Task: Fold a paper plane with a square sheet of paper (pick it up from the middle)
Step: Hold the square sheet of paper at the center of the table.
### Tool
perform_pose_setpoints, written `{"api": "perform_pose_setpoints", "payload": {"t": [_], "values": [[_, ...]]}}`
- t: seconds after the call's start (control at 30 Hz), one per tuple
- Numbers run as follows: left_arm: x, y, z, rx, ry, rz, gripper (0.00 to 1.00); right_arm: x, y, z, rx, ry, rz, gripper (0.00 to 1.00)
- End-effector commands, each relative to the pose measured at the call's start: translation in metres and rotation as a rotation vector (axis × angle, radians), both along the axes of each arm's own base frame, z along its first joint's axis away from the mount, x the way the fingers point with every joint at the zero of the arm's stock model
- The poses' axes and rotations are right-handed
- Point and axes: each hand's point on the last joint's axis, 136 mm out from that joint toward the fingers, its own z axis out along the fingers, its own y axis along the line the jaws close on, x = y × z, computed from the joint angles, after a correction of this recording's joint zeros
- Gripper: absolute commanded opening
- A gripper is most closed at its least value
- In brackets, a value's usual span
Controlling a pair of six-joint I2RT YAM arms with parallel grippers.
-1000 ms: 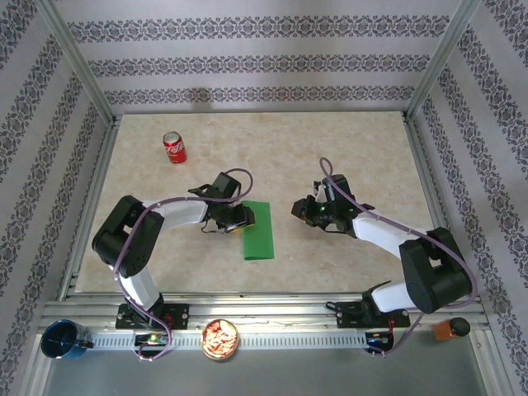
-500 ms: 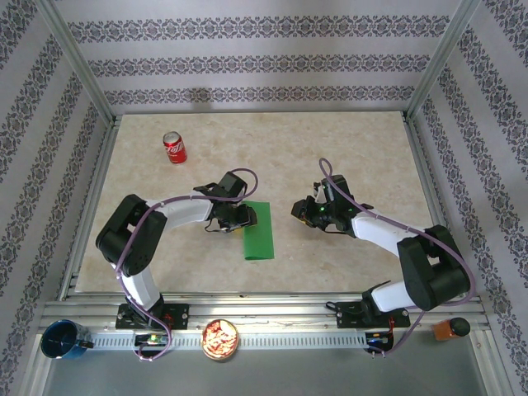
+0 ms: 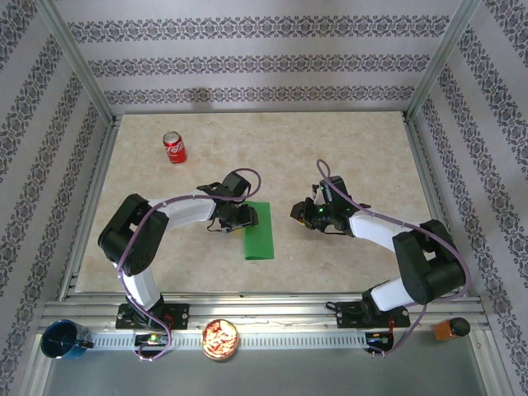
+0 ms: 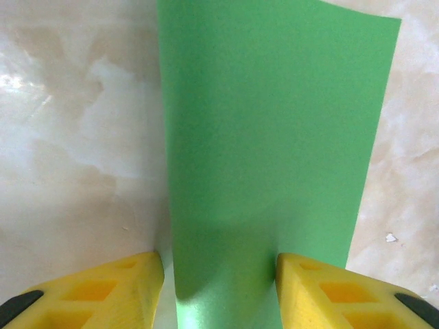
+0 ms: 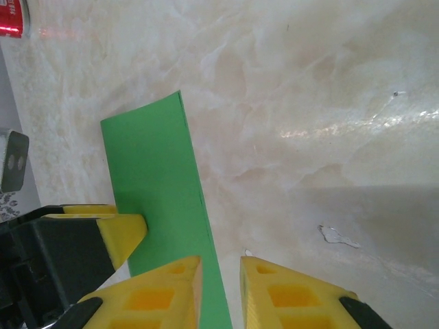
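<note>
**Both grippers are close to the folded sheet**

Top view: over the last second the left gripper (image 3: 239, 216) has stayed by the left edge of the sheet of paper (image 3: 257, 231), and the right gripper (image 3: 299, 211) has barely moved on the other side. The sheet has not shifted. It lies flat as a narrow green rectangle near the middle of the table (image 3: 355, 148), a little toward the near edge. The red soda can (image 3: 174, 147) stands well apart near the far left corner. Open table lies all round the sheet, so both arms have room to move.

Left wrist: the left gripper (image 4: 219, 288) is spread, one finger off the paper's (image 4: 267, 137) long edge and the other over it. Nothing is pinched. It looks set to press or catch that edge.

Right wrist: the right gripper (image 5: 221, 274) shows only a narrow slit between its fingers and holds nothing. The sheet's (image 5: 154, 171) long right edge runs beyond its tips, probably the edge to be lifted next. The left gripper (image 5: 103, 240) sits on the far side of the sheet.
</note>
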Motion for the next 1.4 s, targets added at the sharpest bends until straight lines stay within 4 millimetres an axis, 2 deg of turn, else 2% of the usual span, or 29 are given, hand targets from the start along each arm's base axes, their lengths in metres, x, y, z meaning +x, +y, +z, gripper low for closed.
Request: {"api": "perform_pose_setpoints", "payload": {"t": [0.0, 0.47, 0.73, 1.37], "values": [[-0.011, 0.028, -0.020, 0.163, 0.057, 0.031, 0.49, 0.001, 0.008, 0.005, 0.017, -0.007, 0.022, 0.24], [-0.010, 0.020, -0.025, 0.130, 0.073, 0.028, 0.49, 0.000, 0.009, 0.005, 0.012, -0.005, 0.025, 0.25], [-0.012, 0.024, -0.028, 0.156, 0.078, 0.021, 0.49, 0.000, 0.009, 0.005, 0.015, -0.004, 0.028, 0.26], [-0.011, 0.018, -0.035, 0.146, 0.060, -0.027, 0.51, -0.001, 0.019, 0.003, 0.021, 0.001, 0.061, 0.23]]}}
